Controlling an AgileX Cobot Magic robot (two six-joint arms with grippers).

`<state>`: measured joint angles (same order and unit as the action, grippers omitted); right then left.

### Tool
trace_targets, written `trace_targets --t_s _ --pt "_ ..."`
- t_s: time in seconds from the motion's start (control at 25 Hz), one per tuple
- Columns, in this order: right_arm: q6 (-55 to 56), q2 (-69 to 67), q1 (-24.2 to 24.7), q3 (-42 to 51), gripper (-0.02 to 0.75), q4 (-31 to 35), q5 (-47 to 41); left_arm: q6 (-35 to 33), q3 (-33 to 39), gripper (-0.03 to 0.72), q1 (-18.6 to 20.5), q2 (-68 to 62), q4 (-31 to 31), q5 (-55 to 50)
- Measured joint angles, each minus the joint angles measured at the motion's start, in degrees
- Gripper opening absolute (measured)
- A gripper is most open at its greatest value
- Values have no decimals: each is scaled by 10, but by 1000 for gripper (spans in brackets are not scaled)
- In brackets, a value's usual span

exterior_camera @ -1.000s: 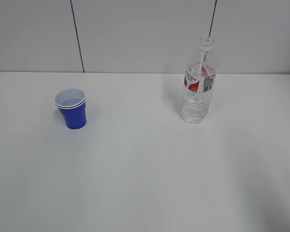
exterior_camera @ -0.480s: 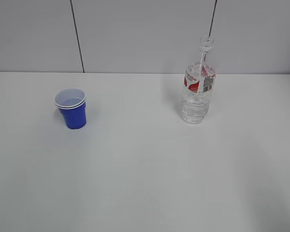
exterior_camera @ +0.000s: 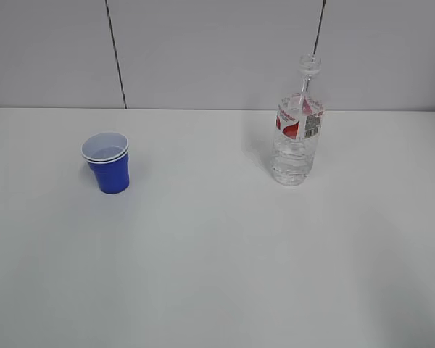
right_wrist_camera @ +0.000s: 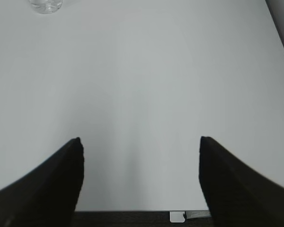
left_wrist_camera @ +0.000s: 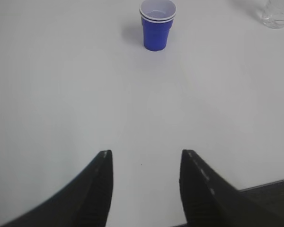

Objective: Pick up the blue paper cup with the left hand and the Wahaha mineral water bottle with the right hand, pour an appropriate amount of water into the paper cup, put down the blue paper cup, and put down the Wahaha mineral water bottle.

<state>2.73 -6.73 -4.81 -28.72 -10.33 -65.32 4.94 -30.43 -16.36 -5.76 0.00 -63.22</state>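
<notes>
The blue paper cup (exterior_camera: 108, 162) stands upright on the white table at the left; it holds a little water and also shows in the left wrist view (left_wrist_camera: 157, 24). The Wahaha bottle (exterior_camera: 298, 125) stands upright at the right, uncapped, with water in its lower body; only its base shows in the left wrist view (left_wrist_camera: 276, 12) and in the right wrist view (right_wrist_camera: 46, 5). My left gripper (left_wrist_camera: 146, 153) is open and empty, well short of the cup. My right gripper (right_wrist_camera: 139, 140) is open and empty, near the table's front edge. Neither arm shows in the exterior view.
The white table (exterior_camera: 217, 261) meets a grey panelled wall (exterior_camera: 203, 51) behind. The table's front edge (right_wrist_camera: 132, 211) shows in the right wrist view with a small white tab (right_wrist_camera: 177, 216) below it. The table's right edge (right_wrist_camera: 280, 28) runs past.
</notes>
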Motion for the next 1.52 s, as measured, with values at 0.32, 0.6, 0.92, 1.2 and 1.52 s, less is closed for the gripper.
trace_targets --t_s 0.32,0.6,0.92,1.2,1.52 --pt "0 0 0 0 568 7 0 0 0 412 0 -8 15 0" --pt "0 0 0 0 570 7 0 9 0 505 0 -34 31 1" --pt "-1 0 0 0 570 7 0 11 0 510 0 -35 -21 3" --pt "-1 0 0 0 571 7 0 11 0 494 0 -35 -29 3" --pt "-1 0 0 0 570 7 0 11 0 479 0 -35 -30 3"
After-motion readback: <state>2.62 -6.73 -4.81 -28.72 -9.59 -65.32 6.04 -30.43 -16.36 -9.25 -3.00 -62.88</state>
